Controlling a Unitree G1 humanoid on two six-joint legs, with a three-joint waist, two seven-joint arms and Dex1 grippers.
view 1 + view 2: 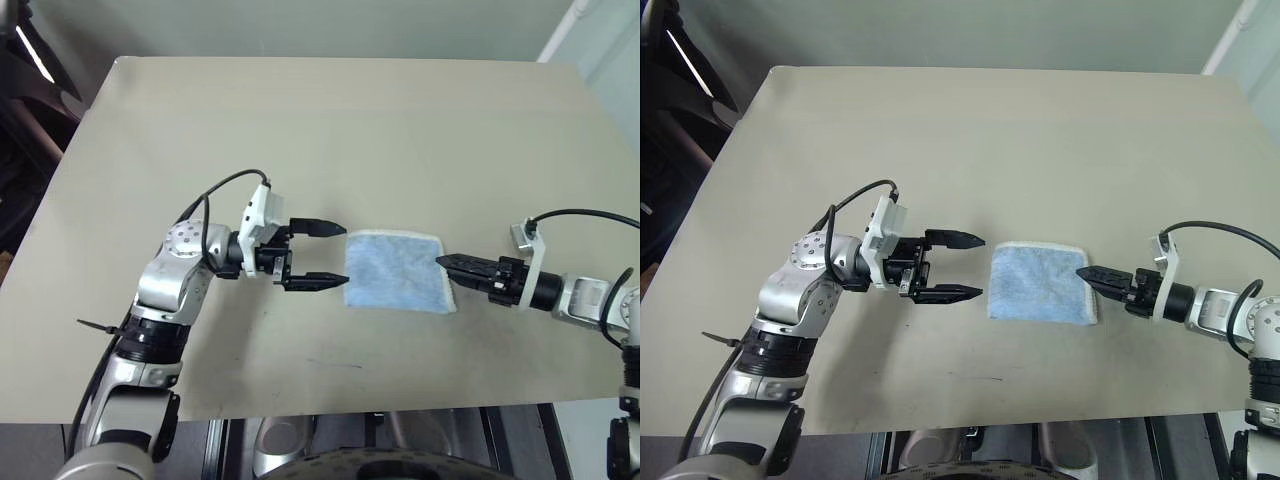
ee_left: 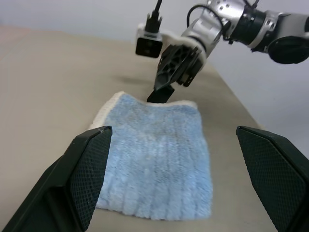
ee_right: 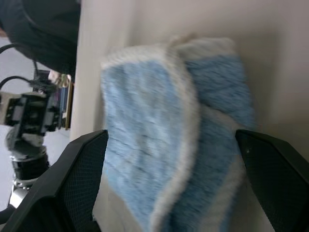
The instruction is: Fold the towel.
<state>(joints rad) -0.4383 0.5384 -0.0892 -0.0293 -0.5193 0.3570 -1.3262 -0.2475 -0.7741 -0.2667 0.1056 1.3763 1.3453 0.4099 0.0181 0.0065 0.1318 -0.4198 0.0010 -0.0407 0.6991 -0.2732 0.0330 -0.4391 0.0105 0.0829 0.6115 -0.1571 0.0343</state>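
Towel (image 1: 396,271) lies folded on the beige table (image 1: 330,130), between two wide-open hands, left (image 1: 319,256) and right (image 1: 452,264).

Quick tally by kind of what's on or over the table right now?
Towels: 1, the towel, folded, lying flat on the table
Grippers: 2, left gripper and right gripper, both open
Total: 3

The two eye views look down from high up at the whole table (image 1: 300,120), side by side, and they share almost the same scene. The left wrist view sits low and close, looking across the towel (image 2: 157,154) at the right gripper (image 2: 159,94). The right wrist view looks very close at the towel, with the left gripper (image 3: 26,113) far behind.
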